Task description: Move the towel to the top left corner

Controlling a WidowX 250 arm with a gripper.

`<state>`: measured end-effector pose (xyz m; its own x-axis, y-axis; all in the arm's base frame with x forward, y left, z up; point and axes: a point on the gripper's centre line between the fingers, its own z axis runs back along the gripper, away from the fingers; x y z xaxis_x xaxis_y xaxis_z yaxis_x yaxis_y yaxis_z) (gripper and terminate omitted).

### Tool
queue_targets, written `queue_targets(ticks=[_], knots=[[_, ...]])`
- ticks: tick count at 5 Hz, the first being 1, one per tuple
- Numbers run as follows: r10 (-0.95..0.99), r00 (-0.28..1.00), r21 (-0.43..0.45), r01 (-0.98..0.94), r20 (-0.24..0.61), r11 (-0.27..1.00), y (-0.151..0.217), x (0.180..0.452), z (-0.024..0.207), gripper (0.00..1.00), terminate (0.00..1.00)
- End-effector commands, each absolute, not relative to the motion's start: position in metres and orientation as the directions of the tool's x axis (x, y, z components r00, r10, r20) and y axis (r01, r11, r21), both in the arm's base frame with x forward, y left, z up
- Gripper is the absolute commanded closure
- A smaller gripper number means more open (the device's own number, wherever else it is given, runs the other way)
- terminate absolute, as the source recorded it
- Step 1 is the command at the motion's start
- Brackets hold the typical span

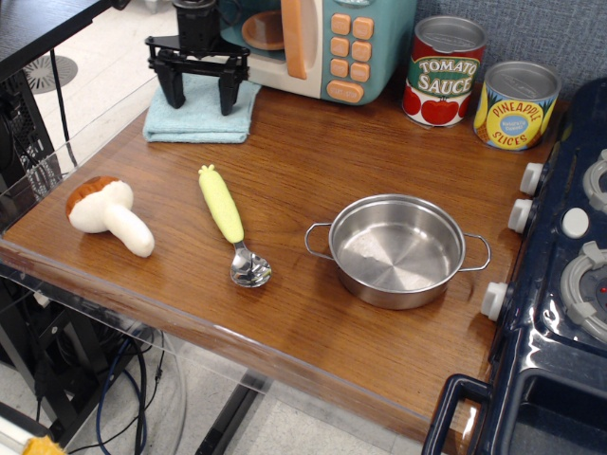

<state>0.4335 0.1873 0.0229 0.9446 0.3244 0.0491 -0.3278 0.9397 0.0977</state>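
While the end effector [198, 87] stands with its fingers spread wide and pressed down on the towel [197, 118], which lies at the top left corner [163, 83] of the worktop, the move seems almost finished, so the next step is probably only to lift away.

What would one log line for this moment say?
light blue terry towel: top left corner of brown wooden table | gripper: open, fingers on towel | steel pot: untouched
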Motion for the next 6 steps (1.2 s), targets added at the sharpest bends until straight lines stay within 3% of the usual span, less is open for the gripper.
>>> queue_targets(ticks=[1, 2, 4, 6], knots=[[0.305, 0.94, 0.102, -0.322, 0.151, 0.941, 0.176, 0.427, 0.068, 0.0, 0.0], [0.306, 0.936, 0.085, -0.323, 0.172, 0.942, 0.173, 0.429, 0.08, 0.0, 0.0], [0.314, 0.919, 0.062, -0.337, 0.24, 0.939, 0.171, 0.422, 0.128, 0.0, 0.0], [0.291, 0.921, 0.058, -0.315, 0.259, 0.947, 0.171, 0.411, 0.147, 0.0, 0.0]])
